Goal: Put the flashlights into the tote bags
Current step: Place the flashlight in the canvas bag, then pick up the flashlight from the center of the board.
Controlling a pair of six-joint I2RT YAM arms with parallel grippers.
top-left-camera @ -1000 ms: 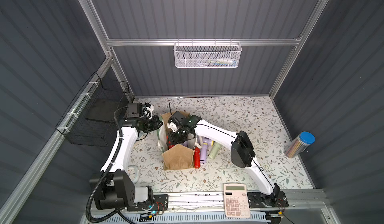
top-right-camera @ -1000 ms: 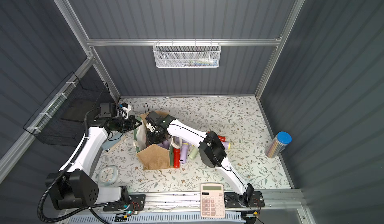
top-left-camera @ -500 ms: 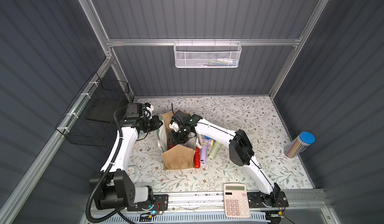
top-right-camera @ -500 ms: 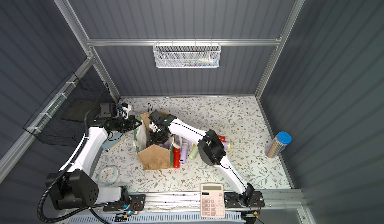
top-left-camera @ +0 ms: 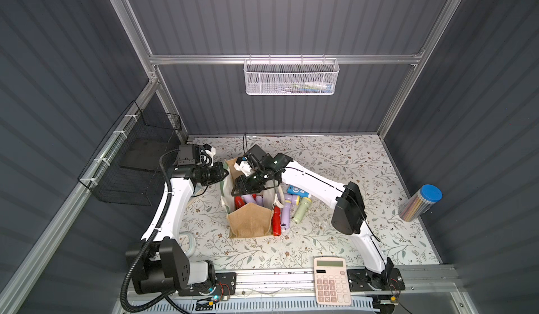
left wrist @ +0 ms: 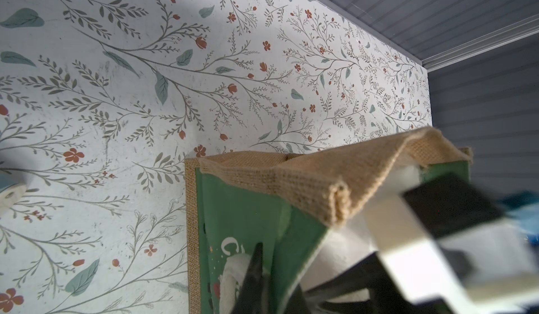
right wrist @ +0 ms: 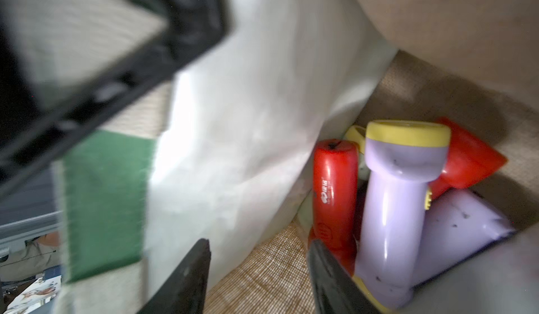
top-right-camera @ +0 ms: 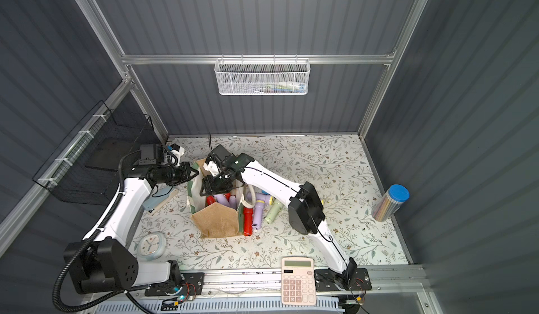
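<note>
Right wrist view: right fingers (right wrist: 186,280) parted and empty, in the bag (right wrist: 437,20) mouth above torches (right wrist: 399,181).
Left fingers (left wrist: 256,268): pinched shut on the bag's green side panel.
Done: at least four torches inside.
Left: about five loose torches (top-left-camera: 302,213) on the counter (top-left-camera: 350,158), just beside the bag.
Bag: left of the counter's middle.

The bag (top-left-camera: 248,222) is tan jute with green side panels bearing white print. There is a red flashlight (right wrist: 335,187), a lilac flashlight (right wrist: 393,198) with a yellow ring, a pale green flashlight (top-left-camera: 302,213) and a blue flashlight (top-left-camera: 297,191). The table (top-left-camera: 335,158) is white, patterned with grey-green leafy sprigs and small red flowers. The calculator (top-left-camera: 331,280) is pink; the tube (top-left-camera: 417,207) has a blue lid.
</note>
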